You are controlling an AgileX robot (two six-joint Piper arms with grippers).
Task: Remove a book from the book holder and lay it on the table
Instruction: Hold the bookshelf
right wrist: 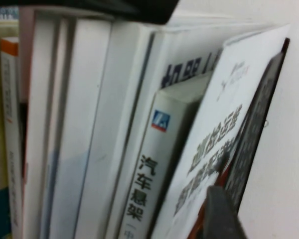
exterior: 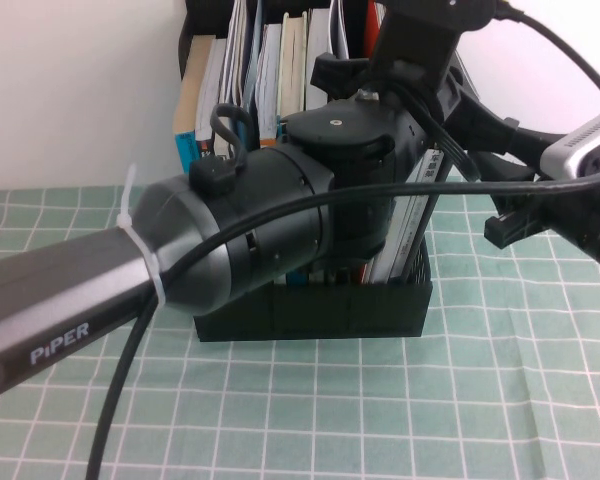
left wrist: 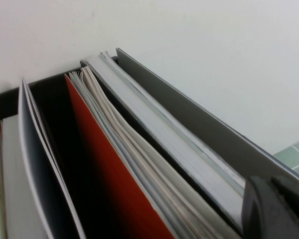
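The book holder (exterior: 360, 305) stands on the table (exterior: 380, 400), full of upright books. The book (right wrist: 214, 129) with the white front and black Chinese title leans in the rightmost slot (exterior: 408, 225). Its dark grey back (left wrist: 189, 124) shows in the left wrist view. My left arm (exterior: 280, 220) reaches over the holder, and my left gripper (left wrist: 275, 206) is at the top edge of the book. My right gripper (right wrist: 264, 216) is open at the book's right edge (exterior: 495, 175), with one finger (right wrist: 222, 214) in front of the white cover.
A red-covered thin book (left wrist: 104, 164) and several other books fill the neighbouring slots (exterior: 280, 70). A white wall stands close behind the holder. Green grid cloth lies in front of and beside the holder.
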